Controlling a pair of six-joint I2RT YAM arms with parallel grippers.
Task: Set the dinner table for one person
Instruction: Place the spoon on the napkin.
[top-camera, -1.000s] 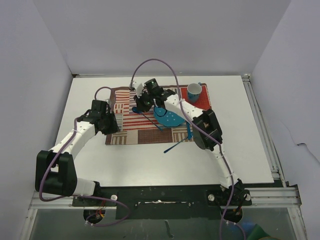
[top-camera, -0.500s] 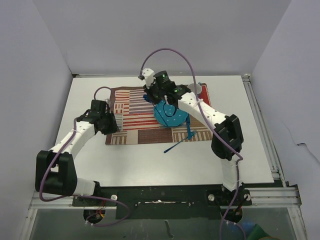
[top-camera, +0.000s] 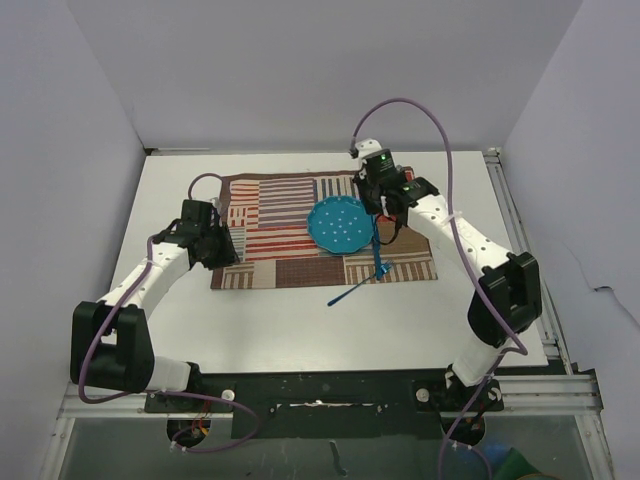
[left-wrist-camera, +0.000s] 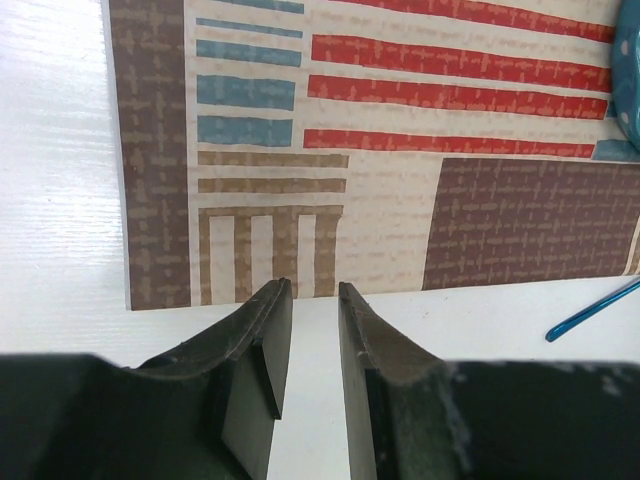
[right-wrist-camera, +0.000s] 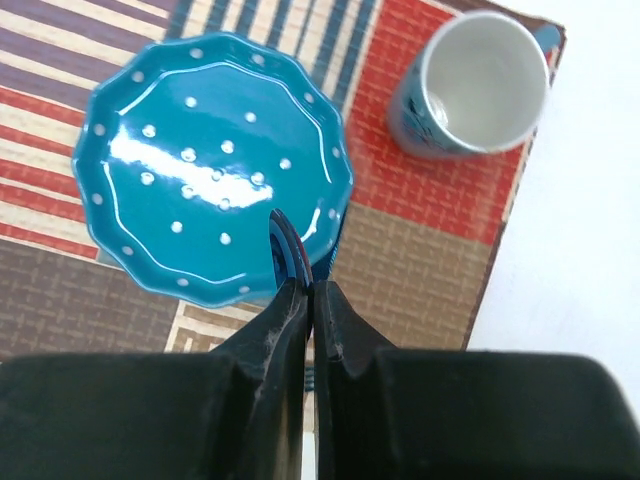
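The white dinner table (top-camera: 480, 290) carries a striped cloth mat (top-camera: 280, 250). A blue dotted plate (top-camera: 340, 225) (right-wrist-camera: 210, 160) lies on the mat's middle. My right gripper (top-camera: 383, 222) (right-wrist-camera: 310, 285) hangs just right of the plate, shut on a thin blue utensil (right-wrist-camera: 290, 245) seen edge-on. A blue mug (right-wrist-camera: 470, 85) stands on the mat's far right corner, hidden under the right arm in the top view. My left gripper (top-camera: 225, 250) (left-wrist-camera: 313, 290) stands open with nothing between its fingers, over the table at the mat's near left corner.
A blue fork (top-camera: 380, 268) lies on the mat below the right gripper. The fork's handle (top-camera: 350, 293) (left-wrist-camera: 590, 310) rests slanted on the table just off the mat's near edge. Aluminium rails (top-camera: 520, 230) run along the table's right side.
The right arm swung from over the mat's left-middle to the plate's right side, carrying the utensil. The plate is now uncovered and the mug covered. The left arm stayed still.
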